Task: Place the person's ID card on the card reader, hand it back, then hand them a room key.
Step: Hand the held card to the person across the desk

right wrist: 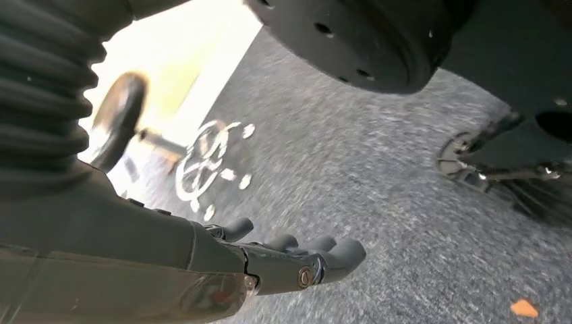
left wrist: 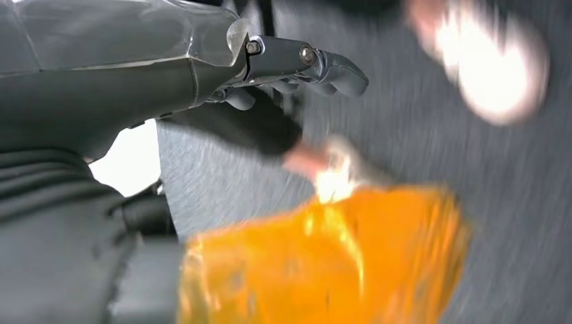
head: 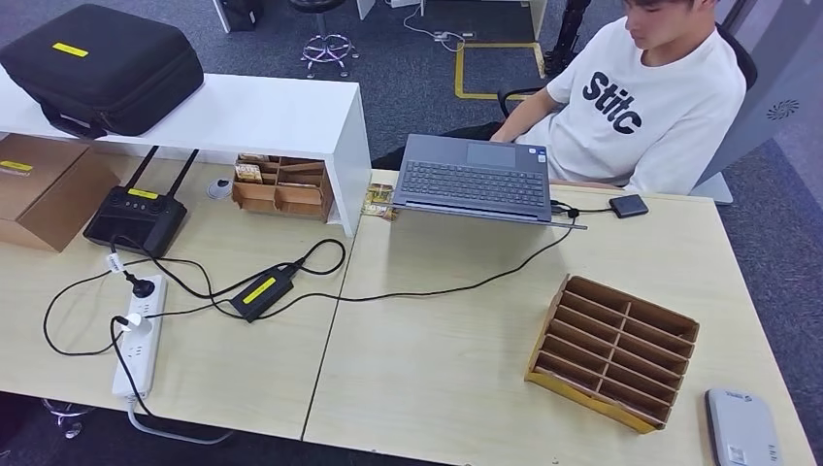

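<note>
You could read "Stitc" in black on the white shirt of the person seated behind the grey laptop. The card reader, a flat grey rounded slab with small unreadable print, lay at the wooden table's near right corner, just beside the slotted cardboard organizer. Yellow labels marked the black case, router and power brick. Your left hand and right hand hung over grey carpet, fingers extended, holding nothing.
</note>
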### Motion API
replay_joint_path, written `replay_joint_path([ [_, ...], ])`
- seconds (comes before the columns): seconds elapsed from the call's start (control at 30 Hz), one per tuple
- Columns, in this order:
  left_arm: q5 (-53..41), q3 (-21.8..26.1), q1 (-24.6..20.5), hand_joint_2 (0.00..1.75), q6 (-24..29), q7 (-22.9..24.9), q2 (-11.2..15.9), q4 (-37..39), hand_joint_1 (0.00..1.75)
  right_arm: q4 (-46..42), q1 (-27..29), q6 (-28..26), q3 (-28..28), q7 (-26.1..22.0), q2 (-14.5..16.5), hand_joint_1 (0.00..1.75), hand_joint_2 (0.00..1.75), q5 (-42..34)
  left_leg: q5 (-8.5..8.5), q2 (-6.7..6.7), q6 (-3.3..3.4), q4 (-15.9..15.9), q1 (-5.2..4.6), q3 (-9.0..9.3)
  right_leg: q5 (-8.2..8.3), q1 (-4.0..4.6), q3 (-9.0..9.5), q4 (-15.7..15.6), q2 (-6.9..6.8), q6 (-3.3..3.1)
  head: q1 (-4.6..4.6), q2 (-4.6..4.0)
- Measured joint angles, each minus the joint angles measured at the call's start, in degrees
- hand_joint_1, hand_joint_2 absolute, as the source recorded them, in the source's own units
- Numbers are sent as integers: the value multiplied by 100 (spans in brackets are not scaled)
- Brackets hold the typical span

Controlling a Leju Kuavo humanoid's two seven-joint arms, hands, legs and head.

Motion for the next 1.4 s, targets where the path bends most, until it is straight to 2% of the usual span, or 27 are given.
replay_joint_path([
  [0.03, 88, 2, -20, 175, 73, 10, -23, 1, 0, -3, 48, -392, -12, -42, 0, 0, 175, -43, 0, 3, 0, -2, -1, -2, 0, 0, 0, 2, 2, 0, 0, 0],
  [0.07, 174, 9, -34, 175, -79, 19, -34, 1, 0, -9, 69, -795, -28, -67, -4, 0, 175, -62, -1, 9, 0, -3, -1, -4, 0, 0, 0, 3, 7, 0, 0, 0],
  [0.13, 265, 21, -33, 175, -759, 50, -34, 3, 0, -20, 37, -1368, -69, -80, -23, 0, 175, -71, -3, 23, -2, -4, -1, -4, 0, 0, -1, 2, 19, 0, 2, 0],
  [0.2, 194, 19, 9, 175, -1414, 89, -16, 4, 0, -24, -67, -1428, -104, -39, -48, 0, 175, -58, -4, 27, -2, -3, -1, 0, 1, 1, -2, -3, 26, 1, 5, 0],
  [0.27, 105, 6, 50, 175, -1708, 106, 24, 4, 0, -22, -171, -1157, -114, 25, -62, 0, 175, 46, -4, 25, -2, 0, -1, 3, 2, 0, -3, -7, 25, 2, 5, 0],
  [0.33, 52, -12, 63, 175, -1316, 79, 52, 3, 0, -17, -214, -688, -97, 78, -51, 0, 175, 184, -3, 18, -2, 2, -1, 5, 2, 0, -2, -8, 16, 2, 2, 0],
  [0.43, 69, -23, 27, 175, 3, 26, -3, 2, 0, -9, -120, -18, -78, -10, -12, 0, 175, 226, -3, 9, -2, 2, 0, 6, 0, 0, 1, -6, 8, 1, 2, 0],
  [0.47, 123, -22, 4, 175, 292, 16, -34, 2, 0, -7, -59, 76, -78, -76, 2, 0, 175, 197, -4, 7, -2, 1, 1, 5, 0, 1, 2, -4, 7, 1, 2, 0],
  [0.53, 237, -15, -40, 175, 454, -6, -77, 2, 0, -3, 62, 30, -78, -161, 19, 0, 175, 146, -4, 9, -3, -2, 0, 1, -1, 1, 1, -1, 9, 0, 1, 0],
  [0.6, 239, -9, -65, 87, 107, -34, -98, 2, 0, -7, 124, -425, -80, -125, 23, 0, 175, 154, -4, 15, -3, -3, 0, -2, -1, 1, -1, 1, 12, 0, 1, 0],
  [0.67, 117, -22, -65, 0, -550, -47, -87, 3, 0, -16, 96, -997, -83, -24, 13, 0, 175, 210, -5, 18, -3, -3, 0, -3, -1, 1, -1, 0, 14, 0, 3, 0],
  [0.7, 44, -41, -57, 0, -946, -32, -62, 3, 0, -19, 51, -1140, -84, 23, 3, 0, 175, 243, -5, 19, -3, -3, -1, -3, 0, 1, -1, -1, 16, 0, 3, 0],
  [0.77, -58, -100, -25, 0, -1609, 12, -2, 4, 0, -20, -70, -1068, -85, 104, -18, 0, 175, 318, -4, 19, -3, -2, -1, 0, 0, 1, -1, -4, 18, 1, 3, 0],
  [0.83, -72, -138, 16, 0, -1807, 25, 46, 4, 0, -20, -173, -769, -84, 164, -29, 0, 175, 361, -4, 19, -2, 0, -1, 4, 1, 0, 0, -6, 18, 1, 3, 0],
  [0.9, -68, -146, 39, 0, -1410, 12, 66, 3, 0, -18, -210, -403, -83, 166, -19, 0, 175, 358, -3, 14, -2, 2, 0, 6, 1, 0, 0, -6, 12, 1, 3, 0],
  [0.97, -85, -157, 33, 0, -760, 13, 55, 2, 0, -15, -177, -146, -83, 87, 0, 0, 175, 351, -3, 9, -3, 2, 1, 6, 0, 1, 1, -5, 8, 1, 2, 0],
  [1.13, 65, -155, -30, 0, 256, 7, -32, 2, 0, -11, 4, -33, -91, -56, 51, 0, 175, 274, -5, 15, -5, -1, 1, 4, -2, 2, -1, -2, 14, 1, 1, 0],
  [1.23, 256, -112, -46, 0, 686, 26, -103, 2, 0, -17, 93, -780, -190, -31, 51, 0, 175, 70, -6, 13, -5, -1, -1, 0, -5, 0, 0, -2, 13, 4, 2, 0],
  [1.3, 200, -104, -37, 0, 706, 87, -120, 2, 0, -24, 111, -1294, -288, 22, 44, 0, 175, -6, -7, 15, -4, -1, -2, 0, -5, -1, 0, -4, 15, 5, 2, 0],
  [1.37, 126, -106, -20, 0, 592, 115, -134, 3, 0, -34, 109, -1456, -362, 54, 28, 0, 175, -24, -7, 14, -4, -1, -2, 0, -4, -1, 1, -6, 14, 5, 3, 0],
  [1.4, 103, -108, -11, 0, 378, 123, -133, 3, 0, -39, 102, -1432, -384, 62, 21, 0, 131, 0, -7, 14, -4, -1, -2, 0, -4, -1, 2, -6, 14, 6, 4, 0],
])
